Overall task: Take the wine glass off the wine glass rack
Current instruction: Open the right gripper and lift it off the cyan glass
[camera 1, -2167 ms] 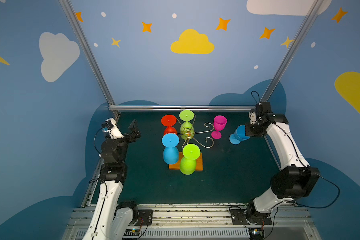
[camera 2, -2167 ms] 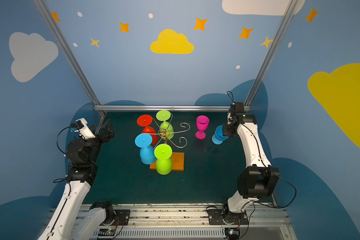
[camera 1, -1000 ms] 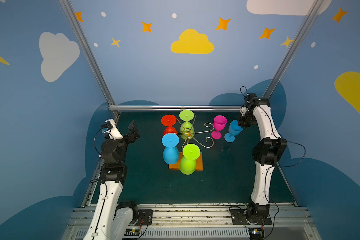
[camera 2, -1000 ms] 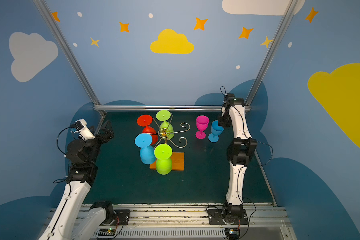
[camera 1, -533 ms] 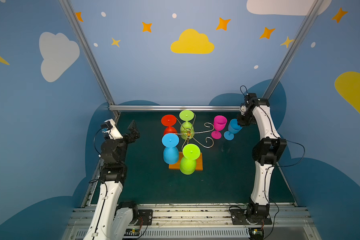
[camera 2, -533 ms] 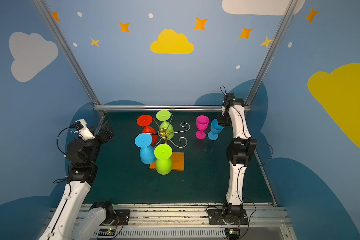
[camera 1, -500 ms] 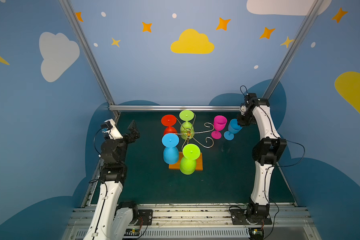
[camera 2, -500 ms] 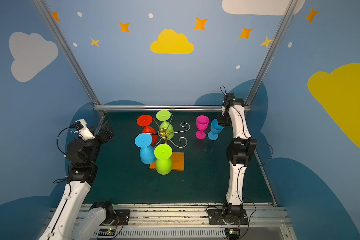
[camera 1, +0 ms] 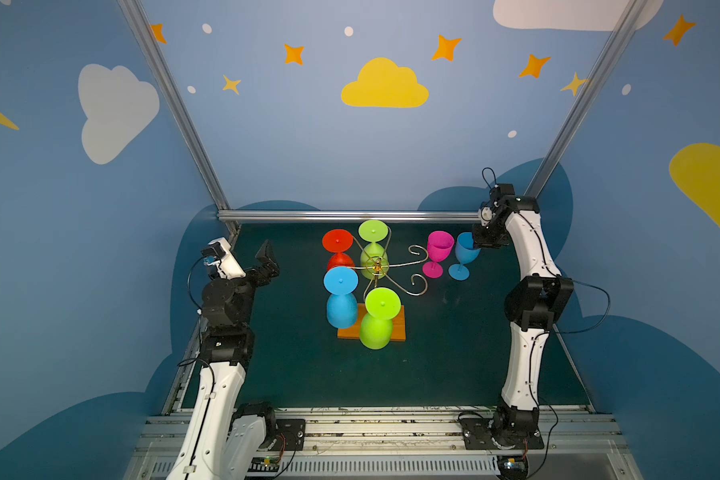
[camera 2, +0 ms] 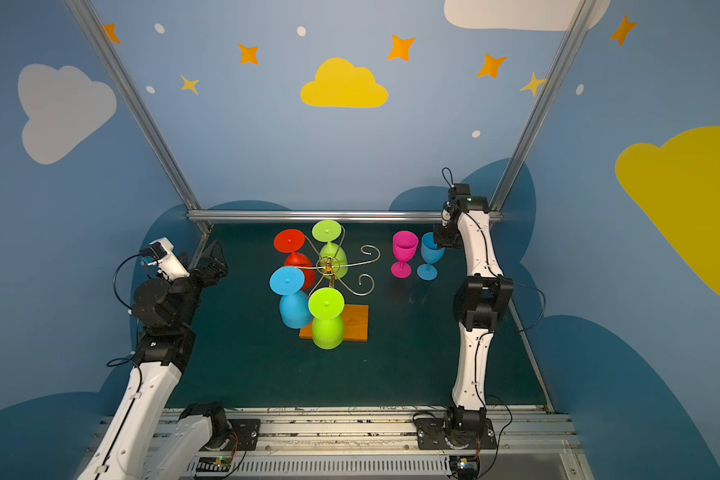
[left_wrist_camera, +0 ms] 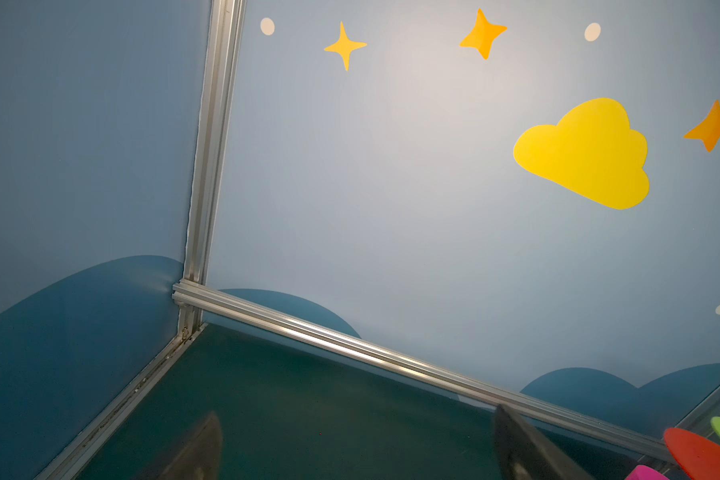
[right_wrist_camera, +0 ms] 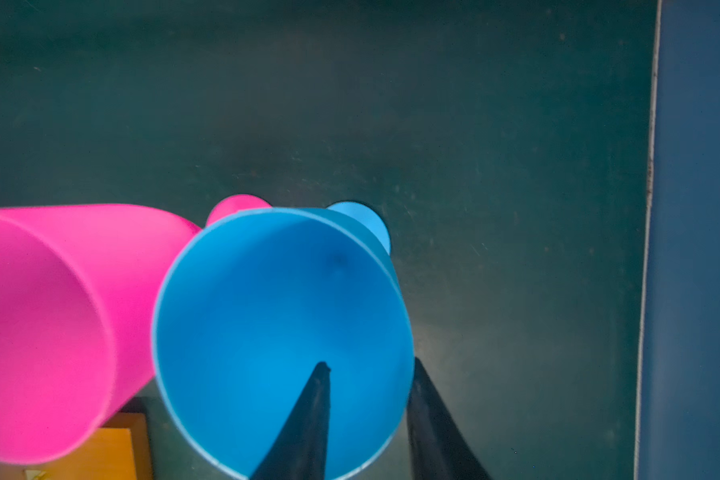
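In both top views you see the change. A second ago the right gripper (camera 1: 481, 245) pinched the blue wine glass (camera 1: 465, 251); now its jaws stand slightly parted across the rim. Two seconds back that glass hung tilted nearer the right edge. Now it stands upright on its own foot near the far right corner of the table (camera 1: 454, 353), off the wine glass rack (camera 1: 378, 266) and just beside the pink wine glass (camera 1: 438, 249). The left gripper (camera 1: 267, 262) has not moved: jaws wide, holding nothing, near the far left corner.

You can count six glasses. Two stand on the table. Four hang foot-up on the rack mid-table: one red glass (camera 1: 338, 249), one hanging blue glass (camera 1: 341, 299) and two green glasses (camera 1: 379, 320). The front green one hides part of the rack's wooden base (camera 1: 396, 328).

In the left wrist view, your left fingertips (left_wrist_camera: 524, 449) are blurred and far apart, and only cut-off slivers of glasses show.

In the right wrist view, one right finger (right_wrist_camera: 308, 428) sits inside the blue bowl (right_wrist_camera: 283, 311) clear of its wall. The other sits just outside the rim. The pink glass (right_wrist_camera: 46, 324) is cut off.
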Tool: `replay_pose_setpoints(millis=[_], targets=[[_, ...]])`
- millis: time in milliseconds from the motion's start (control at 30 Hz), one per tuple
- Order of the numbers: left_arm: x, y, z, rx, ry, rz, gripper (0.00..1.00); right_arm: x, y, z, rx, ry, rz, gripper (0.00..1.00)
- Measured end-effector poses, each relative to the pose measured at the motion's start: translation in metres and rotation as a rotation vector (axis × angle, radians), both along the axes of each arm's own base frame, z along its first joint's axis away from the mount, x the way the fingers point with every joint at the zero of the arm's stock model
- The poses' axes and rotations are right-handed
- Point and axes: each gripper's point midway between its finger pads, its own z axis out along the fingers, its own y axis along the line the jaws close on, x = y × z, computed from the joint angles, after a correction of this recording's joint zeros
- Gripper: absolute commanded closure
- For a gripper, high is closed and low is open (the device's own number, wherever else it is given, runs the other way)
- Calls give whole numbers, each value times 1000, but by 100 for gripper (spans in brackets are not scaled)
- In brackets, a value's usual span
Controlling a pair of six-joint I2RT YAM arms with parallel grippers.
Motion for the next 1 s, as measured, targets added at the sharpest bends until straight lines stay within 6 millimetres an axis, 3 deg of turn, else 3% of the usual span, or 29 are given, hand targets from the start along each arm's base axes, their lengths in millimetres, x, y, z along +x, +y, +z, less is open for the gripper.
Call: replay_pose_setpoints(millis=[200, 300, 433, 567, 733, 1000], targets=[[0, 0, 0, 0, 0, 0, 1, 4, 6, 35, 45, -102, -4, 64], [0, 0, 0, 0, 0, 0, 1, 1, 7, 68, 70, -183, -16, 64], [0, 0, 0, 0, 0, 0, 1, -21, 7, 118, 121, -301, -37, 64], [0, 0, 0, 0, 0, 0, 1, -57, 14, 159, 205, -436, -34, 63], [0, 0, 0, -1, 0, 0, 1, -111, 29, 190, 327, -565, -11, 62], [0, 1, 0, -3, -1, 2, 1, -210, 77, 202, 575, -633, 111, 57]])
